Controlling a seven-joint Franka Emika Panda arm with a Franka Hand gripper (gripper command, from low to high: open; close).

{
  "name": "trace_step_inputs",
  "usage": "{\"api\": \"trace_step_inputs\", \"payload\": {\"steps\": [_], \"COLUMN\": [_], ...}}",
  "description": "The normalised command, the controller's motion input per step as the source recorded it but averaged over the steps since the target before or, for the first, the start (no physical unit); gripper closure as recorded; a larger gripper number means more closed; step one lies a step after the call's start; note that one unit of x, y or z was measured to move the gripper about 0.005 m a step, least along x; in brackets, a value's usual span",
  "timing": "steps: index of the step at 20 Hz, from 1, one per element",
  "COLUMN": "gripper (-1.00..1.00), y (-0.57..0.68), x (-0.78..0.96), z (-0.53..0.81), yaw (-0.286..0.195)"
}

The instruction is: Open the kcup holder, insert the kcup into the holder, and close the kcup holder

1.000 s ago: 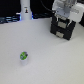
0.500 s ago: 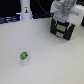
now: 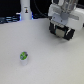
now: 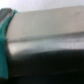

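The kcup [image 3: 23, 56], a tiny white pod with a green lid, sits alone on the white table toward the exterior view's left front. My gripper is the black boxy unit at the exterior view's back right. The white arm covers much of the unit. The fingers blur into it, so I cannot tell if they are open or shut. The wrist view is blurred and close: a grey flat surface [image 4: 47, 35], a dark band below it, and a teal edge [image 4: 6, 35] at one side.
A white bottle-shaped thing with black marks [image 3: 25, 10] stands at the back, toward the exterior view's left. Dark clutter runs along the table's far edge [image 3: 10, 20]. White tabletop [image 3: 50, 60] lies between the kcup and my gripper.
The arm has shifted only slightly. The kcup has stayed where it was.
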Motion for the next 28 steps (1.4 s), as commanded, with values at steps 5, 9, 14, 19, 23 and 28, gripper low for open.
{"api": "trace_step_inputs", "payload": {"steps": [5, 9, 14, 19, 23, 28], "gripper": [1.00, 1.00, 1.00, -1.00, -1.00, -1.00], "y": [-0.35, -0.38, -0.42, -0.24, -0.09, -0.33], "x": [0.92, 0.89, 0.84, 0.58, 0.31, 0.28], "z": [0.11, 0.12, 0.14, 0.14, 0.19, 0.32], "yaw": [-0.084, -0.083, -0.085, -0.082, -0.110, -0.137]}}
